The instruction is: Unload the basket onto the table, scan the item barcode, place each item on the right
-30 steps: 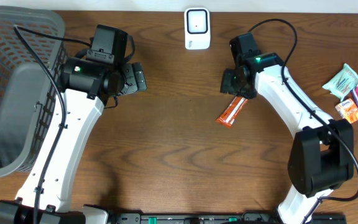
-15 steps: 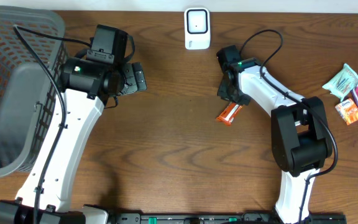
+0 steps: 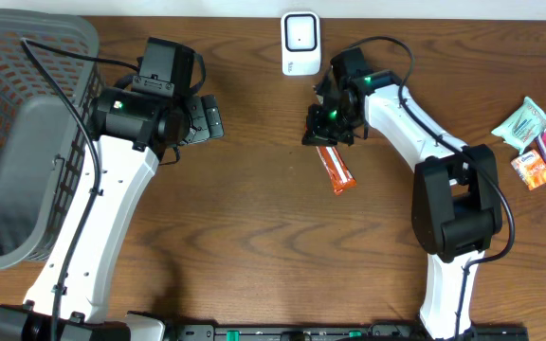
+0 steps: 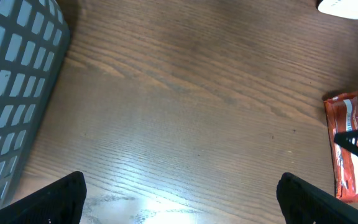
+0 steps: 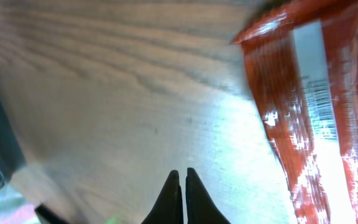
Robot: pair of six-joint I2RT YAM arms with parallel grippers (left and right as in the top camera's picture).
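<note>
An orange snack bar (image 3: 336, 169) lies flat on the wooden table, slanting from upper left to lower right. A white scanner (image 3: 300, 43) stands at the back edge. My right gripper (image 3: 318, 133) hovers over the bar's upper end. In the right wrist view its fingers (image 5: 180, 177) are pressed together with nothing between them, and the bar's wrapper (image 5: 309, 112) lies just to their right, white printed panel up. My left gripper (image 3: 207, 118) stands wide open over bare wood; its wrist view shows the bar (image 4: 347, 149) at the far right.
A grey plastic basket (image 3: 27, 133) fills the left end of the table and shows in the left wrist view (image 4: 11, 93). Several snack packets (image 3: 538, 142) lie at the right edge. The scanner's corner (image 4: 347, 6) peeks in at the top right.
My right gripper has closed fully and swung left toward the scanner. The orange bar has turned and slid left, now slanting the other way. The left arm has not moved.
</note>
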